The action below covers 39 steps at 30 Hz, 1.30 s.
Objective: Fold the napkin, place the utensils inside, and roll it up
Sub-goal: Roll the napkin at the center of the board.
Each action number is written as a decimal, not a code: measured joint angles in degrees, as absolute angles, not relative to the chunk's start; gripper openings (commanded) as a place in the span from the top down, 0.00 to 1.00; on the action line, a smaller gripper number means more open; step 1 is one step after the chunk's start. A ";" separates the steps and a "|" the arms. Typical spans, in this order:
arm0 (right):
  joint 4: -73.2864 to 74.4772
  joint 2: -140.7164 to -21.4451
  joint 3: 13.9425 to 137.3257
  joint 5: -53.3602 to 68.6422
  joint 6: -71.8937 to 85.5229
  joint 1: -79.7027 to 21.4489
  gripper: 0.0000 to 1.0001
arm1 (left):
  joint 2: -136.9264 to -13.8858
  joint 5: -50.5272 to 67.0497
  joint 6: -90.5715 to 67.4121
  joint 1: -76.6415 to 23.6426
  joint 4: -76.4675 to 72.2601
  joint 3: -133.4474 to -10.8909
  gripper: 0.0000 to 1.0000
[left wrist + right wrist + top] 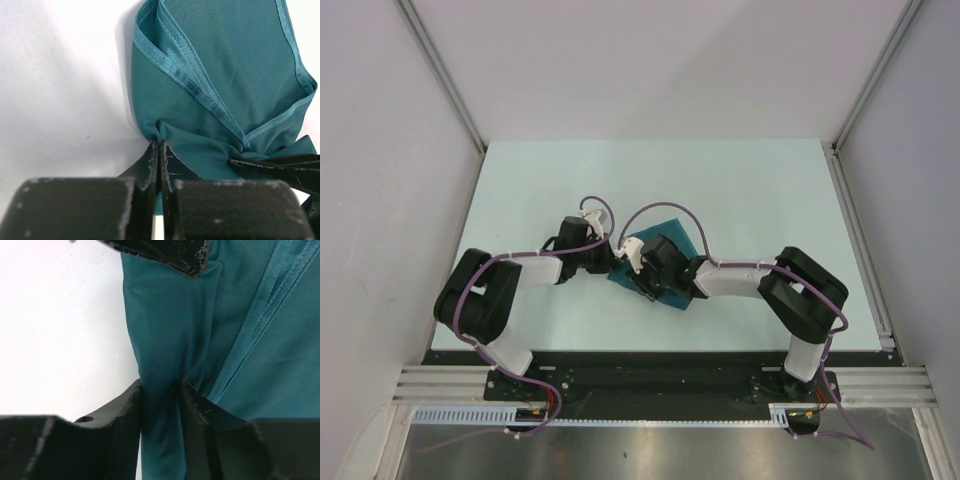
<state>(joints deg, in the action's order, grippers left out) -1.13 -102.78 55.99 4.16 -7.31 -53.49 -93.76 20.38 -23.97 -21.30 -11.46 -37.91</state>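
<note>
Between my jaws: napkin (pixel 225 75). Left gripper (pixel 159 148) pinched tight on edge, right gripper (pixel 160 385) clasping bunched fold. Soft, limp cloth; take by hem.

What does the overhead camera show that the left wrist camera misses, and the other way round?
Only overhead: the whole left arm and right arm, their purple cables, and the pale table out to its edges. Only left wrist: the stitched hem, and the left end effector pinched shut on a bunched fold. Both: the dark teal soft cloth napkin, with the right end effector meeting it too.
</note>
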 measured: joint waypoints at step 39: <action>-5.48 -121.30 61.36 63.96 17.61 -33.52 0.83 | -78.83 21.96 -24.69 -20.93 -24.64 -22.72 0.27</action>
<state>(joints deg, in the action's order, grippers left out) -5.48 -121.30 61.36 63.96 17.61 -33.52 -78.83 21.96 -24.69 -20.93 -24.64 -22.72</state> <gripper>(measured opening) 0.172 0.734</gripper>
